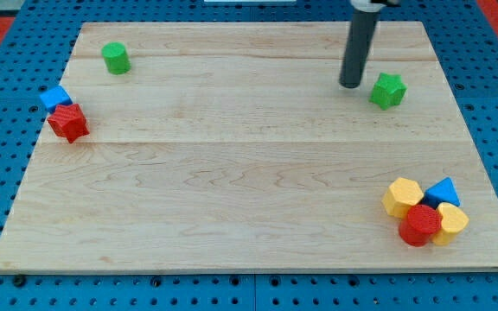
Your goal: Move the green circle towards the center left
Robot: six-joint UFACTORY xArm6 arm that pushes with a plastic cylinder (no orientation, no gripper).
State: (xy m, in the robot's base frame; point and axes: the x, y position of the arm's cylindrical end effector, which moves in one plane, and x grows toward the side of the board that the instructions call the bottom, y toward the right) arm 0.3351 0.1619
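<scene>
The green circle (116, 58), a short green cylinder, stands near the board's top left corner. My tip (350, 85) is far from it, in the upper right part of the board. The tip stands just left of a green star block (388, 90), with a small gap between them.
A blue block (55, 98) and a red star block (68, 123) touch each other at the left edge of the wooden board (232, 173). At the bottom right, two yellow blocks (402, 196) (450, 221), a blue triangle (443, 191) and a red block (420, 225) are clustered together.
</scene>
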